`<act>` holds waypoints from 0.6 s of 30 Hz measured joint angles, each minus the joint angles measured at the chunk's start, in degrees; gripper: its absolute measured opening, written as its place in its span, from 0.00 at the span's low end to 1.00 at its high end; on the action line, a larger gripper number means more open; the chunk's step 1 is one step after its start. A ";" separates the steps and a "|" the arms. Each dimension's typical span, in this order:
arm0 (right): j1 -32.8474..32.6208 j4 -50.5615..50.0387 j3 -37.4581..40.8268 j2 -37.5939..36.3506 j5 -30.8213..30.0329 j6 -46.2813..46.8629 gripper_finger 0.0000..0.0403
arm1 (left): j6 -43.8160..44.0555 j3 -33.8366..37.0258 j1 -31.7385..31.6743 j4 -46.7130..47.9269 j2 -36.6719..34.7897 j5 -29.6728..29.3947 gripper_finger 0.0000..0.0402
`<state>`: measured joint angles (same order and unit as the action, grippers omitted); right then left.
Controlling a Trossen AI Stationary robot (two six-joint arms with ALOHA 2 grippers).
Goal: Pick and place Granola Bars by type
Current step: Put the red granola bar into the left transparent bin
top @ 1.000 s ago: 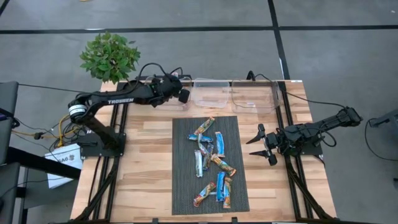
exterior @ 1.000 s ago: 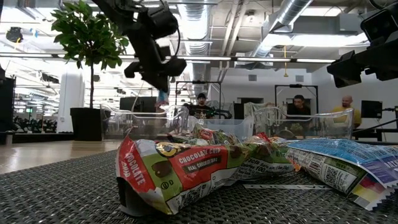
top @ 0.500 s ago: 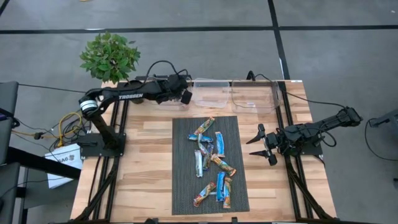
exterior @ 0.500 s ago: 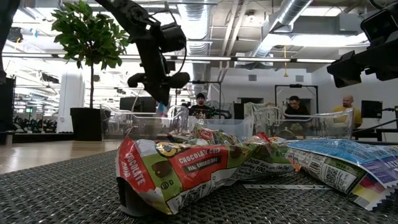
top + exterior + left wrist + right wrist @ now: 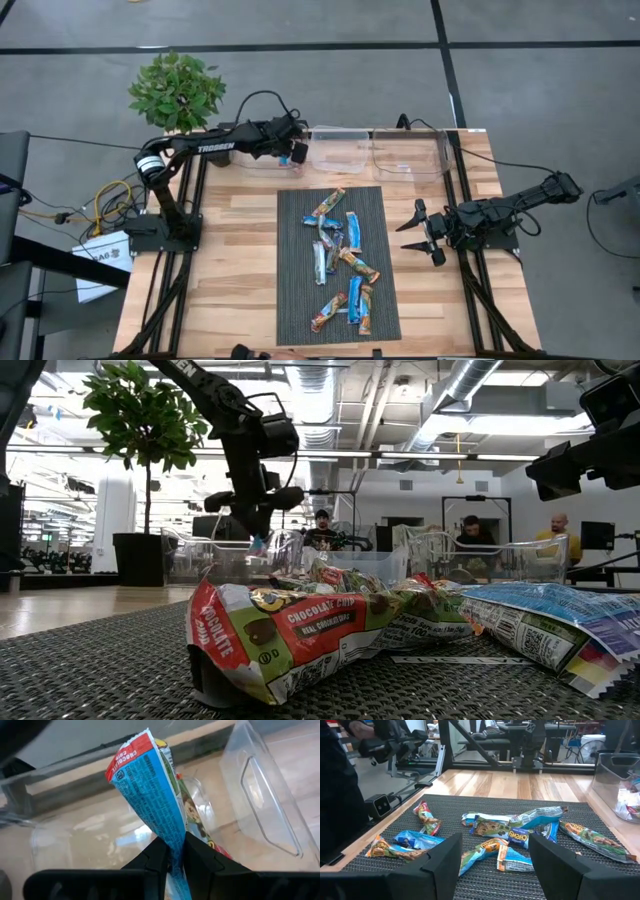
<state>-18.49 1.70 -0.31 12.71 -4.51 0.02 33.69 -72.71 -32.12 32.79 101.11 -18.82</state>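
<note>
Left gripper (image 5: 172,851) is clamping a blue bar (image 5: 150,805) over the left clear bin (image 5: 340,150) w/ one bar already inside, while approx. ten are waiting on the mat (image 5: 290,300) and right gripper (image 5: 421,233), jaws apart, is idling beside it.

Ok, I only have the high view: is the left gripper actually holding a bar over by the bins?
Observer: Yes. The left wrist view shows the left gripper shut on a blue-wrapped bar.
Operator: Anything in the bin by it?
Observer: One green and red bar lies in the clear bin.
Operator: And the right gripper?
Observer: Its wrist view shows the fingers apart, nothing between them, facing the bars on the mat.
</note>
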 joint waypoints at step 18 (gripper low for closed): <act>0.00 0.00 0.00 0.00 0.00 0.02 0.55 | 2.97 0.00 -0.09 -0.22 -0.01 2.13 0.32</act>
<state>-18.49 1.69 -0.31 12.71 -4.51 0.03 36.66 -72.71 -32.21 32.57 101.10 -16.69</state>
